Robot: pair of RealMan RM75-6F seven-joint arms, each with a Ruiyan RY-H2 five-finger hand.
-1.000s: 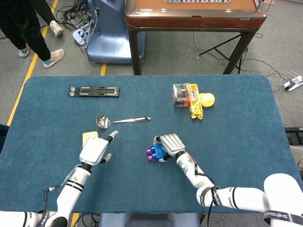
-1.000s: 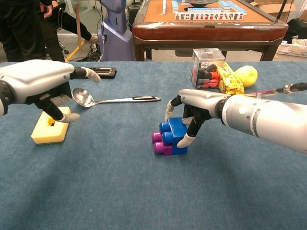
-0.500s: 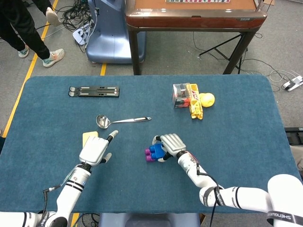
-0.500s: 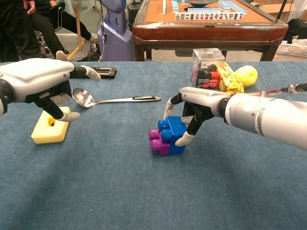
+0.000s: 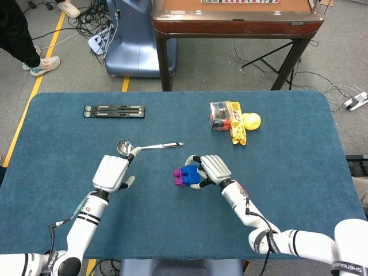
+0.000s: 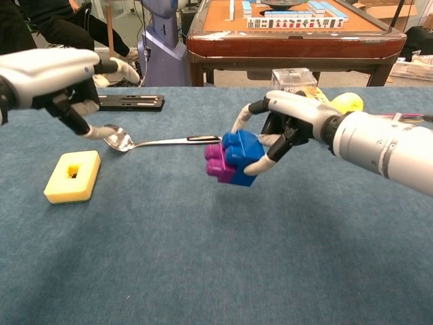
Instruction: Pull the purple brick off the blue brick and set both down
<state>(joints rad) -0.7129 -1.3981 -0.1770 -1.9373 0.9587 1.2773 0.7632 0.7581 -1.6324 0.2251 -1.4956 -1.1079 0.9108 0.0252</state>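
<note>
The blue brick is off the table, gripped in the right hand near the middle of the scene, with the purple brick joined to its lower left side. The right fingers wrap the blue piece only, from its far and near sides, so the purple one juts out free toward the left. That hold looks deliberate: it leaves the purple brick open for the other hand to take, and lifting the pair clear of the table gives room to pull.

The left hand is raised and well to the left of the bricks, holding nothing, its fingers loosely apart with one reaching forward. In the head view it hangs just near of the ladle; the chest view shows it above the table, not resting on anything. It seems poised to cross over for the purple brick, so the separation has not begun.

A yellow sponge lies on the near left. Further off are a black bar at the far left and snack packets with a lemon at the far right.
</note>
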